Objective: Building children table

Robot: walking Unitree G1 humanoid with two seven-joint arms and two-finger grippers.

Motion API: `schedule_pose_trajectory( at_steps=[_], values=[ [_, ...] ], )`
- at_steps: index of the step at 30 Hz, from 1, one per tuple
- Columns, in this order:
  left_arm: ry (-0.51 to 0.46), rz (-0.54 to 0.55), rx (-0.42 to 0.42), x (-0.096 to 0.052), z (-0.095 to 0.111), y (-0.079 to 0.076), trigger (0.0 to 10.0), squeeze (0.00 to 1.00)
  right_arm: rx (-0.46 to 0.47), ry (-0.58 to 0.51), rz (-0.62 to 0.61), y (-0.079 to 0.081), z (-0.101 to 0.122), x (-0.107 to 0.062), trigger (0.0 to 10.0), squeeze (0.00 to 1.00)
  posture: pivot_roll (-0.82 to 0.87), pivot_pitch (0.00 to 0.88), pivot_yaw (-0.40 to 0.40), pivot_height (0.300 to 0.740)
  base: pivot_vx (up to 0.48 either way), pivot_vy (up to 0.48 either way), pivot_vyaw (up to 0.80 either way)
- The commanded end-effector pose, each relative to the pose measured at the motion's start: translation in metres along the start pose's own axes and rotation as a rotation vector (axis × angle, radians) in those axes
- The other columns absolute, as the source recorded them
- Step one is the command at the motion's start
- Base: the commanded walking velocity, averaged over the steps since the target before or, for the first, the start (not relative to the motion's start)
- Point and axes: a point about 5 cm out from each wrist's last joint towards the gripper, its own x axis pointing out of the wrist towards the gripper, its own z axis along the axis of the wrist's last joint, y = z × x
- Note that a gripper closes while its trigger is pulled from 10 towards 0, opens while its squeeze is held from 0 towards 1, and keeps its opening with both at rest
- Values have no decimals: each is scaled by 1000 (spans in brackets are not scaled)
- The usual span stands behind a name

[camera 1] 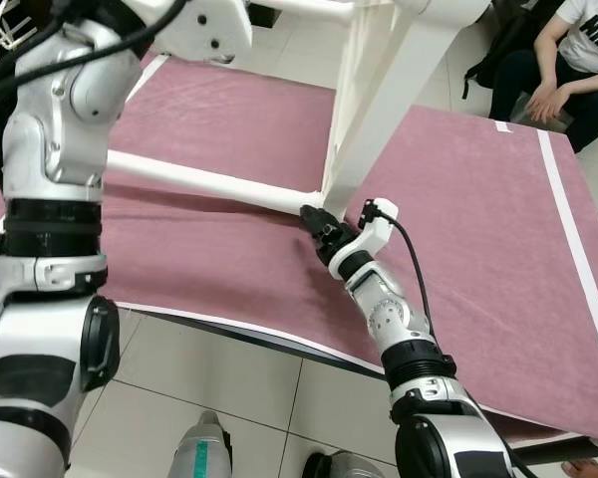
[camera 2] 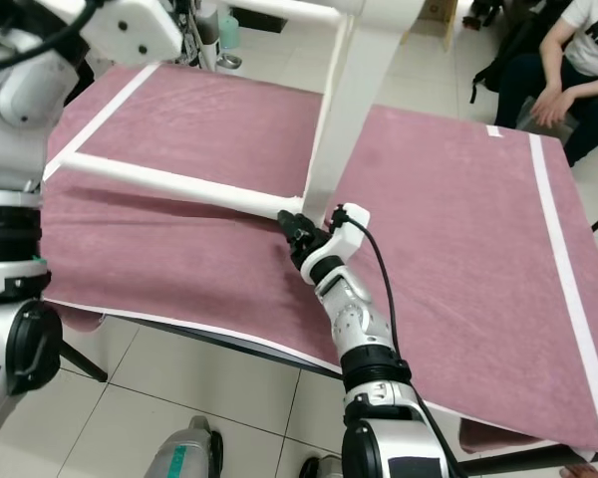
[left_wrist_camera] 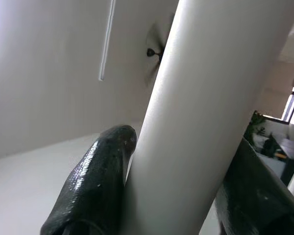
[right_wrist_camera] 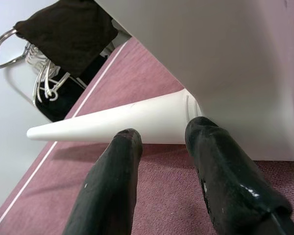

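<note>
Across the maroon cloth [camera 1: 209, 119], the white table leg [camera 1: 204, 182] lay leftward from the right gripper [camera 1: 314, 224], whose narrowly parted fingers touched its base.

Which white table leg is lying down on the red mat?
The thin round leg lies flat across the mat, pointing left from the tabletop. The right gripper sits at its joint. The left gripper's leg is up high.
</note>
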Motion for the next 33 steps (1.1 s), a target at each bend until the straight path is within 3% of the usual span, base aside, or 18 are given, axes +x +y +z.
schedule_pose_trajectory(
  at_steps=[1, 5, 7, 10, 11, 12, 15, 18, 19, 21, 22, 23, 24, 25, 26, 28, 33],
  values=[
    [-125, 328, -181, 15, 23, 52, 10000, 0, 7, 60, -39, -5, -12, -1, 10000, 0, 127, 0, -3, 740, 0, 0, 0],
    [-59, 313, -205, 23, 12, 56, 10000, 0, -4, 58, -31, -4, -11, 0, 10000, 0, 128, 0, -2, 740, 0, 0, 0],
    [-50, 359, -150, 28, 6, 70, 10000, 0, -27, 57, -13, 0, -10, 0, 10000, 0, 127, 0, 2, 740, 0, 0, 0],
    [-47, 368, -114, 31, 4, 75, 10000, 0, -45, 60, 2, 2, -11, 0, 10000, 0, 128, 0, 2, 740, 0, 0, 0],
    [-51, 366, -61, 32, 4, 79, 10000, 0, -108, 62, 28, 7, -11, 0, 10000, 0, 130, 0, 3, 740, 0, 0, 0],
    [-51, 366, -61, 32, 4, 79, 10000, 0, -108, 62, 28, 7, -11, 0, 10000, 0, 130, 0, 3, 740, 0, 0, 0],
    [-63, 281, 11, 35, 3, 78, 10000, 0, -334, 32, 146, 26, -8, -2, 10000, 0, 130, 0, 6, 740, 0, 0, 0],
    [-69, 236, 14, 34, 3, 74, 10000, 0, -390, 10, 215, 38, -4, -6, 10000, 0, 133, 0, 2, 740, 0, 0, 0],
    [-74, 200, 5, 33, 3, 69, 10000, 0, -425, -9, 269, 47, 0, -10, 10000, 0, 136, 0, -2, 740, 0, 0, 0],
    [-74, 200, 5, 33, 3, 69, 10000, 0, -425, -9, 269, 47, 0, -10, 10000, 0, 136, 0, -2, 740, 0, 0, 0],
    [-81, 178, -6, 31, 4, 64, 10000, 0, -462, -27, 311, 55, 4, -15, 10000, 0, 136, 0, -4, 740, 0, 0, 0],
    [-66, 200, -65, 27, 2, 59, 10000, 0, -531, -56, 342, 61, 9, -25, 10000, 0, 133, 0, -12, 740, 0, 0, 0],
    [-66, 200, -65, 27, 2, 59, 10000, 0, -531, -56, 342, 61, 9, -25, 10000, 0, 133, 0, -12, 740, 0, 0, 0],
    [-48, 237, -129, 24, 0, 55, 10000, 0, -632, -118, 323, 64, 16, -36, 10000, 0, 131, 0, -17, 740, 0, 0, 0],
    [-48, 237, -129, 24, 0, 55, 10000, 0, -632, -118, 323, 64, 16, -36, 10000, 0, 131, 0, -17, 740, 0, 0, 0],
    [-26, 322, -201, 18, -3, 50, 10000, 0, -772, -248, 228, 64, 27, -57, 10000, 0, 115, 0, -19, 740, 0, 0, 0],
    [-23, 353, -228, 16, -3, 48, 10000, 0, -838, -288, 147, 57, 28, -66, 10000, 0, 115, 0, -19, 740, 0, 0, 0]
  ],
)
